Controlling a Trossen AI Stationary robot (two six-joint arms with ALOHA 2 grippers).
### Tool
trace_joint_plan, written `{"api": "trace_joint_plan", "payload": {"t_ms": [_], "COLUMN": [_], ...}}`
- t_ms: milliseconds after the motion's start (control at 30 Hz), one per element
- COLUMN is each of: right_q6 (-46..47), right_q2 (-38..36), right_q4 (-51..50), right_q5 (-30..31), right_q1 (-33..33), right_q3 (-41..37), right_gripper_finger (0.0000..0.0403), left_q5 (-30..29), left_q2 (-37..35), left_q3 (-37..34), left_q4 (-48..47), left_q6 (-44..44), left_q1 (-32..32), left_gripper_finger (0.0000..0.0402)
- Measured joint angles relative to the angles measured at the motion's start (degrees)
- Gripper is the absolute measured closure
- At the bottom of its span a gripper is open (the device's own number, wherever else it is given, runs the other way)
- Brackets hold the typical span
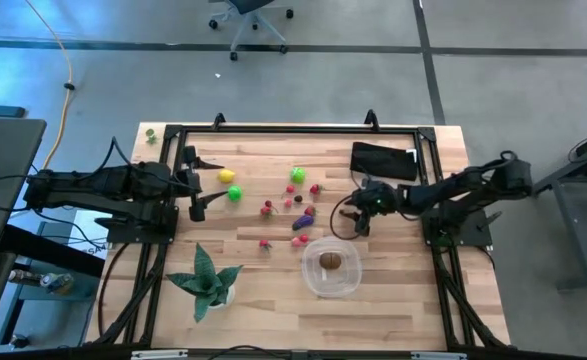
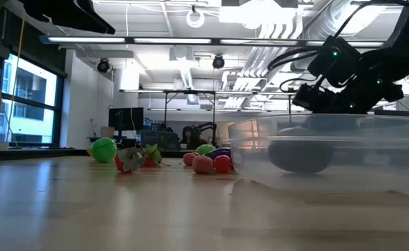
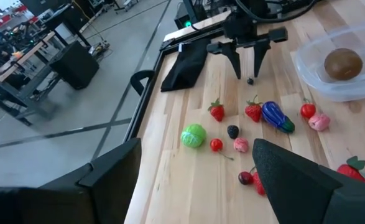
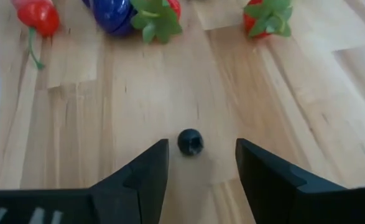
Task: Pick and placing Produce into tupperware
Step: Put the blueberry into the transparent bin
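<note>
My right gripper [image 4: 201,163] is open, slanting down over the table. Its two fingers stand on either side of a tiny dark berry [image 4: 190,141] that rests on the wood, without touching it. In the left wrist view the same gripper [image 3: 247,62] is just above the berry [image 3: 250,81]. The clear round tupperware [image 1: 308,268] sits near it with a brown piece [image 1: 331,262] inside. Other produce lies scattered mid-table: a purple eggplant [image 3: 277,116], strawberries [image 3: 217,111], a green ball [image 3: 193,135] and a yellow piece [image 1: 227,176]. My left gripper [image 1: 201,185] waits open at the table's left.
A black pouch [image 1: 383,160] lies at the far right, behind my right gripper. A spiky green potted plant [image 1: 208,282] stands near the front left. A black frame rail [image 1: 293,128] runs around the table. Bare wood lies between the plant and the tupperware.
</note>
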Motion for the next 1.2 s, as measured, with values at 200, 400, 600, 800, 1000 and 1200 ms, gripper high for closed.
{"api": "trace_joint_plan", "payload": {"t_ms": [200, 400, 600, 800, 1000, 1200], "right_q6": [0.01, -1.25, -1.27, -1.27, -0.74, 0.19], "right_q2": [3.08, 4.24, 4.25, 4.28, 4.29, 4.29], "right_q4": [2.29, 4.29, 4.34, 4.42, 4.45, 4.51], "right_q5": [0.07, 0.05, -0.73, -1.45, -3.24, -3.84], "right_q1": [0.00, 0.00, 0.00, -0.02, -0.02, 0.00], "right_q3": [0.00, 0.00, 0.00, 0.00, 0.00, 0.00], "right_gripper_finger": [0.0226, 0.0226, 0.0227, 0.0252, 0.0290, 0.0319], "left_q5": [-0.01, 0.01, 3.18, 3.98, 3.98, 3.98], "left_q2": [0.00, 0.02, 0.02, 0.00, 0.00, 0.00], "left_q3": [0.00, 0.00, 0.00, 0.00, 0.00, 0.00], "left_q4": [-2.12, -4.51, -5.50, -5.48, -5.43, -5.41], "left_q6": [0.30, 2.51, 4.66, 4.57, 4.57, 4.57], "left_q1": [0.00, 0.00, 0.00, -0.02, -0.02, -0.02], "left_gripper_finger": [0.0103, 0.0103, 0.0103, 0.0103, 0.0103, 0.0103]}}
